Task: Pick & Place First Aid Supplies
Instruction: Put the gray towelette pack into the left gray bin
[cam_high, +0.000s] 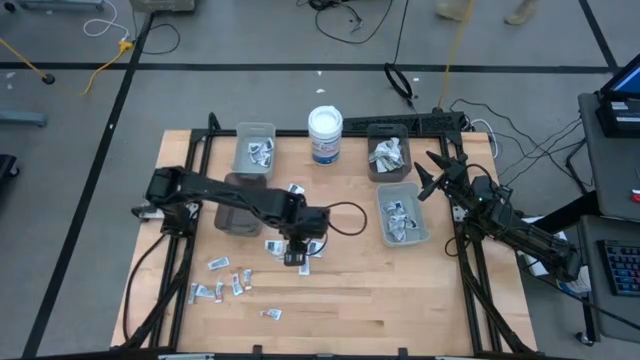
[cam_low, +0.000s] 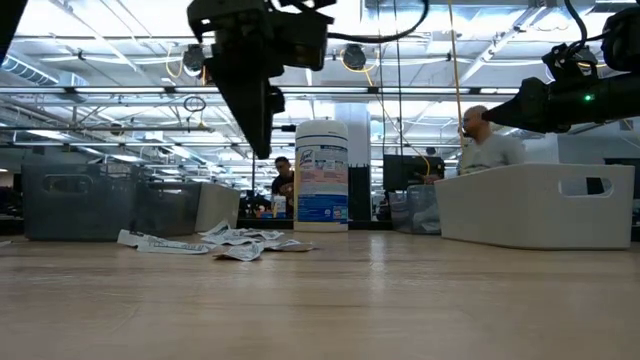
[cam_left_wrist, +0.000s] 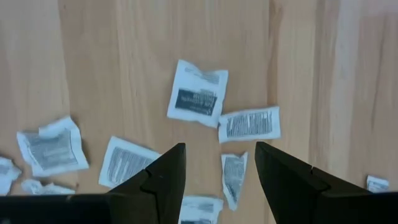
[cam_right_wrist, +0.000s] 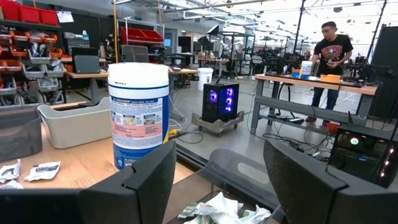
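Presently, the readings below applied, with the white tub (cam_high: 325, 134) taken as landmark.

Left tool (cam_high: 296, 257): hung above the wooden surface (cam_high: 400, 290), well out from the tub toward the surface's middle, pointing straight down. Its fingers (cam_left_wrist: 163, 180) stood apart and held nothing, as the left wrist view confirmed. Reason, as judged: a spread stance lets the fingers straddle one flat packet.

First aid supplies (cam_high: 228, 282): most loose packets lay scattered flat on the surface, far from the tub and on the left arm's side of it. A smaller cluster lay directly beneath the left tool. One white square packet with dark print (cam_left_wrist: 197, 93) and a printed strip (cam_left_wrist: 249, 124) lay just ahead of the fingers, their corners nearly touching.

Sorted supplies: packets already sat in the bin beside the tub on the left arm's side (cam_high: 254, 147), in the grey bin on its other side (cam_high: 389, 150), and in the pale bin (cam_high: 403, 216) farther out on that side. Reason, as judged: the bins serve as place targets.

Right tool (cam_high: 432, 175): waited beside the two bins on the right arm's side of the tub, raised, fingers spread wide and empty.

Step in hand: judged as lining up over a packet before descent.

Risk: neighbouring packets lay close, so two might be pinched together.
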